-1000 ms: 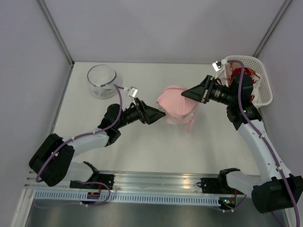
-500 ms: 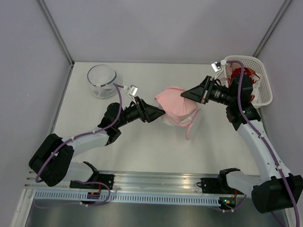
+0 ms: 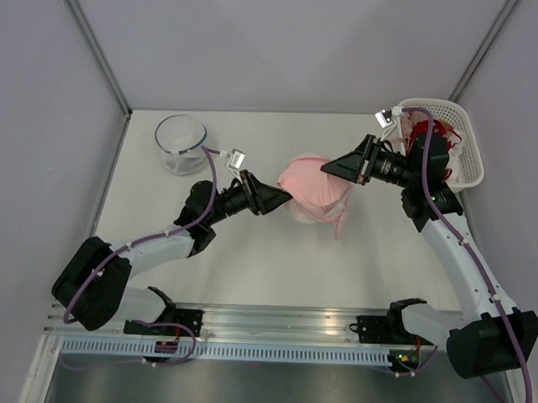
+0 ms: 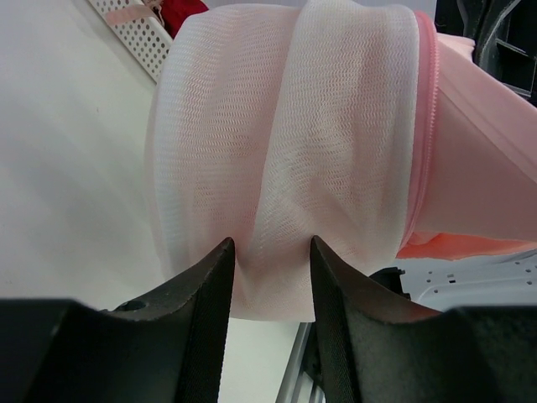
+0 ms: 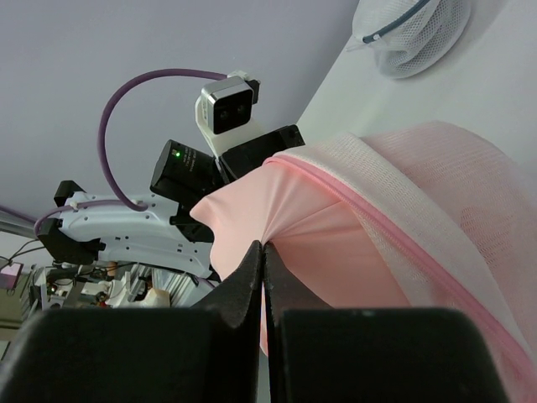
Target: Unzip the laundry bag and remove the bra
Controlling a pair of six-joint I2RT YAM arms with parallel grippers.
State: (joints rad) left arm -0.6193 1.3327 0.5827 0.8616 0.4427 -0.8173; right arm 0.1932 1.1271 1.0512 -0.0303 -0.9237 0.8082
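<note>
My left gripper (image 4: pixel 270 252) is closing on the round white-mesh laundry bag (image 4: pixel 277 126), my right gripper (image 5: pixel 263 252) clamps the pale pink bra (image 5: pixel 294 210); next I'd pull them apart.

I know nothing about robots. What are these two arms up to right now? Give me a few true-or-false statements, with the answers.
1. The left gripper is closing on the white mesh of the laundry bag. True.
2. The right gripper is open and empty. False: it is shut on the pink bra.
3. The red garment lies in the glass bowl. False: it lies in the white basket.
4. Pink bra fabric shows past the bag's pink zipper. True.
</note>
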